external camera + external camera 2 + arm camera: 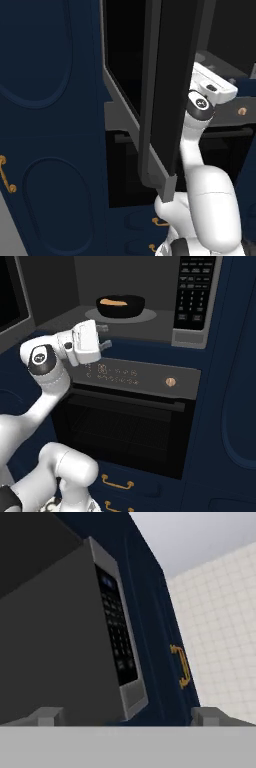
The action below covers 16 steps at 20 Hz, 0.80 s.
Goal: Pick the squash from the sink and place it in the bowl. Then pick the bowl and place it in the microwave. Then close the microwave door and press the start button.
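The microwave stands open at chest height. Inside it, the glossy black bowl rests on the round grey turntable, with the orange-tan squash lying in the bowl. The microwave door is swung wide towards the base, left of my arm. My gripper hovers open and empty in front of the cavity's lower left edge, apart from the bowl. In the hand view its fingertips frame the side keypad. The sink is out of view.
A black glass-fronted oven sits under the microwave, with a round knob and a horizontal handle. Navy cabinet fronts flank both sides, and drawers with gold handles lie below. A pale tiled wall shows beyond the cabinet.
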Tool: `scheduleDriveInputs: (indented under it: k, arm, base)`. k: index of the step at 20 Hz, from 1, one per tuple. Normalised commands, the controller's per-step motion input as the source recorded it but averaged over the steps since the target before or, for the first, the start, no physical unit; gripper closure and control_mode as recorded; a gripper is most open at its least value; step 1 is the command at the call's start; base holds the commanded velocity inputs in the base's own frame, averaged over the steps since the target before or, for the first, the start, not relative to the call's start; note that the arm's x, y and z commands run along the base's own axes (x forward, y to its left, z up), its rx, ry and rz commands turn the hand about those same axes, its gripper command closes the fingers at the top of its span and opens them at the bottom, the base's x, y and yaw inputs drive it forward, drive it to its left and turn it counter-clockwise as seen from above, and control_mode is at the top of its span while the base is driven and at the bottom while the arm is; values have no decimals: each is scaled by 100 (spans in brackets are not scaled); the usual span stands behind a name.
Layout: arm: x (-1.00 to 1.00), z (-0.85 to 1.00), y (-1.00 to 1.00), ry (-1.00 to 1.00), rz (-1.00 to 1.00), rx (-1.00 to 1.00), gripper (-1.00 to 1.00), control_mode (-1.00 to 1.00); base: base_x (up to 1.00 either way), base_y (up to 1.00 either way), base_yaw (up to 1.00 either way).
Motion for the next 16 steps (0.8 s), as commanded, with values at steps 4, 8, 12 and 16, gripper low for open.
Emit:
scheduleDriveInputs:
  k: [4, 8, 12, 16]
  arm:
    - [-54, -7, 0, -15, -21, -36, -100, -100]
    - [-44, -7, 6, -17, -13, -32, -100, -100]
    - [-42, -17, 14, -9, -9, -21, -100, -100]
    - [-47, -4, 26, -1, -10, -8, -100, -100]
  base:
    - [0, 0, 0]
    - [0, 0, 0]
    - [0, 0, 0]
    - [0, 0, 0]
